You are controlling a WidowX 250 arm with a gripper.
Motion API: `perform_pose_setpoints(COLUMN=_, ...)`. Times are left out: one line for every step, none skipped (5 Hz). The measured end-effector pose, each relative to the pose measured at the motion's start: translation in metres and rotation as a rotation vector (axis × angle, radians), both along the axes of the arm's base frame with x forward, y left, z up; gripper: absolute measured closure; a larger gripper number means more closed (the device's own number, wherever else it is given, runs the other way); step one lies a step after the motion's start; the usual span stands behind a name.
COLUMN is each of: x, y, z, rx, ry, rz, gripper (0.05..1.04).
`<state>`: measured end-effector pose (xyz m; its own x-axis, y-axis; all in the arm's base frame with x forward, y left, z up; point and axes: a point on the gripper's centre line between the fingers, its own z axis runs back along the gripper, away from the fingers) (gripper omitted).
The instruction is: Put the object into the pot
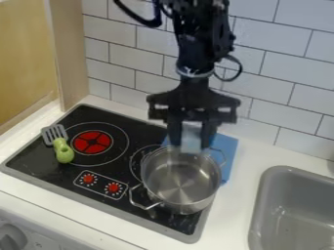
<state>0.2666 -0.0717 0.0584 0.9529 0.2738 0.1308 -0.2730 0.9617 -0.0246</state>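
We have a white counter (231,215) with a black stovetop (147,128) set into it and a grey sink (290,195) at the right; the black gripper (190,141) hangs down at the pot's far side; the steel pot (156,171), open-topped, sits at the stovetop's right side, a blue flat item (226,146) behind it; a green-handled spatula (63,149) lies at the left. Smallest is the pale object (190,135) — its long axis roughly upright — between the fingers, which stand apart and look clamped on it; it appears near the pot's far rim, so we judge it needs to come toward us before release.
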Motion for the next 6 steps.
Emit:
perform_pose_setpoints(x=-0.006, y=0.002, z=-0.004, rx=0.008, ry=0.015, rz=0.002, gripper=0.632)
perform_pose_setpoints(x=-0.011, y=0.004, z=-0.009, rx=0.012, ry=0.023, rz=0.004, gripper=0.632)
perform_pose_setpoints(x=-0.013, y=0.003, z=-0.02, rx=0.009, ry=0.033, rz=-0.018, gripper=0.632)
perform_pose_setpoints(x=-0.015, y=0.003, z=-0.037, rx=0.02, ry=0.081, rz=-0.034, gripper=0.632)
perform_pose_setpoints(x=-0.018, y=0.003, z=-0.044, rx=0.025, ry=0.11, rz=-0.042, gripper=0.549)
perform_pose_setpoints(x=-0.017, y=0.001, z=-0.046, rx=0.017, ry=0.127, rz=-0.052, gripper=0.227)
